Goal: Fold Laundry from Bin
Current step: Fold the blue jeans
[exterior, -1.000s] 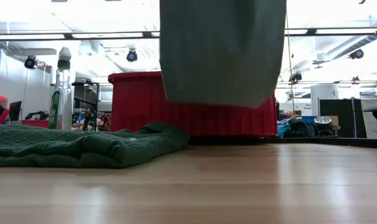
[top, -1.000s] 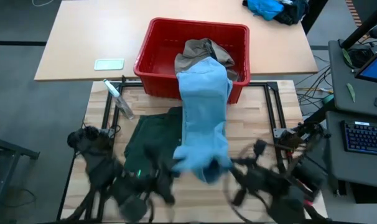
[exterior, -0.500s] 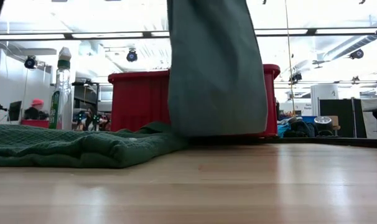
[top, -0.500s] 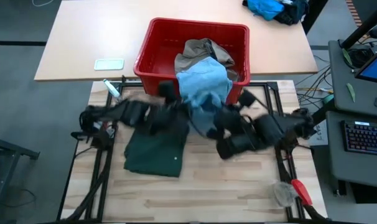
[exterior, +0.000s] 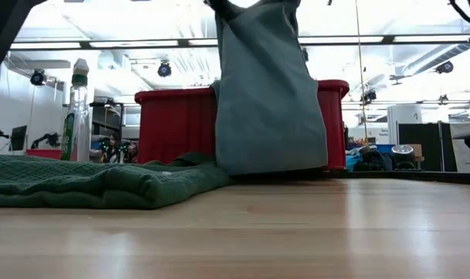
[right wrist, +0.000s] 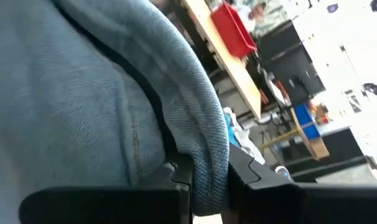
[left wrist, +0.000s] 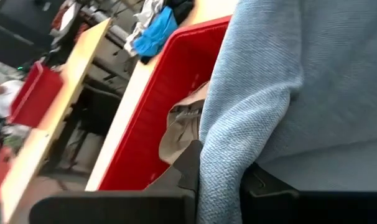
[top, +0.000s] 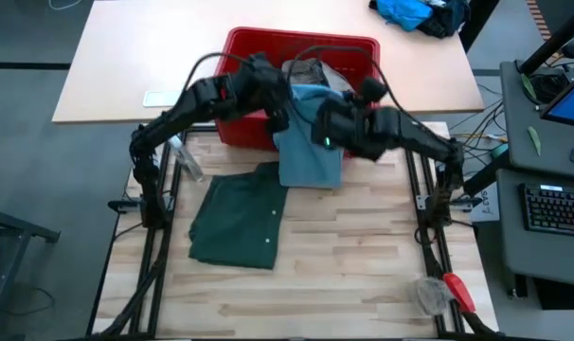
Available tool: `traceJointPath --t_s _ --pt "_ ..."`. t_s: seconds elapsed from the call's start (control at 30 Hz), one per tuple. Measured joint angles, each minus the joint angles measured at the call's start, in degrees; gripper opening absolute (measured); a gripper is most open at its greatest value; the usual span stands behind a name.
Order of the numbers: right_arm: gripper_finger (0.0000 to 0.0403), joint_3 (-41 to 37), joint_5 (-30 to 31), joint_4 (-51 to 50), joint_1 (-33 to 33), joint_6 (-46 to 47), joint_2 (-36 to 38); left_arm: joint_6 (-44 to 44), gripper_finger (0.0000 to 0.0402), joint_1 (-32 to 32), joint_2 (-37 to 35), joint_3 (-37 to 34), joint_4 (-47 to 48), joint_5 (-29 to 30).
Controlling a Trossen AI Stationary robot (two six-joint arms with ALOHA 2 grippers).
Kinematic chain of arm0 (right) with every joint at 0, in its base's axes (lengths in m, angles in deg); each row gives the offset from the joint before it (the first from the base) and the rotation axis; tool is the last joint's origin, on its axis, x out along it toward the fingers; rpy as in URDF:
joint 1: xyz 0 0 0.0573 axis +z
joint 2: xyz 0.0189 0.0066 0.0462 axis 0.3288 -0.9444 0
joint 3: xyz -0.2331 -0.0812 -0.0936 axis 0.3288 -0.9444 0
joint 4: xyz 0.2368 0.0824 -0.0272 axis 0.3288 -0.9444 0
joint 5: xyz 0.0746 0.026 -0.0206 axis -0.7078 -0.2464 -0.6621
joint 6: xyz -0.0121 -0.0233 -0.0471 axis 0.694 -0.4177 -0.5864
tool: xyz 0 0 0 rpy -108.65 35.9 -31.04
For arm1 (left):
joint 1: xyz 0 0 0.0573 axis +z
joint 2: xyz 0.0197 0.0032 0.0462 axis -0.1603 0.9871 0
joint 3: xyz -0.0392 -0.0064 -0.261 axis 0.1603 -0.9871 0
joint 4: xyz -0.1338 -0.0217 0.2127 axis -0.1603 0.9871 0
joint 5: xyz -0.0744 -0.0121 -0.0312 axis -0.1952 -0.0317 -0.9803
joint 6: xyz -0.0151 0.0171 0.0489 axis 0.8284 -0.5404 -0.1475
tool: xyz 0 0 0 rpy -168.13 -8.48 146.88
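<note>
Denim trousers (top: 309, 152) are hanging over the front rim of the red bin (top: 240, 90), both arms carrying them toward the bin. The left pincer (top: 279, 116) and the right pincer (top: 317, 128) are each clamped on the top edge of the cloth. The lower hem is brushing the desk (top: 363, 256). Green shorts (top: 238, 220) are lying flat just beside, and a khaki piece (top: 311, 72) is staying in the bin. Judging by this, the next move is letting the trousers go at the bin.
</note>
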Motion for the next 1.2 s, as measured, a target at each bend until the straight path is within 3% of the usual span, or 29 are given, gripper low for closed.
traceJointPath --t_s 0.13,0.2,0.33,0.53,0.73,1.2 --pt "0.0028 0.00 -3.05 7.11 -6.41 -8.04 -0.09 -0.26 0.0016 5.33 0.28 -0.04 -4.13 -9.76" --pt "0.0028 0.00 -7.62 10.98 -9.52 -11.60 -0.09 0.25 0.0019 7.57 0.65 -0.04 -5.68 -12.54" --pt "0.0028 0.00 -17.84 14.66 -15.46 -13.27 -0.15 0.59 0.0029 10.48 2.10 -0.04 -7.36 -12.98" --pt "0.0033 -0.07 -21.56 14.82 -21.85 -15.41 -1.24 0.37 0.0041 12.52 4.93 -0.04 -9.65 -13.20" --pt "0.0072 -0.07 -31.58 14.90 -26.41 -17.20 -2.13 0.38 0.0056 13.65 7.34 -0.04 -13.03 -12.93" --pt "0.0154 -0.07 -34.64 13.96 -31.49 -18.71 -6.23 2.26 0.0125 17.67 12.21 -0.03 -9.51 -13.01"
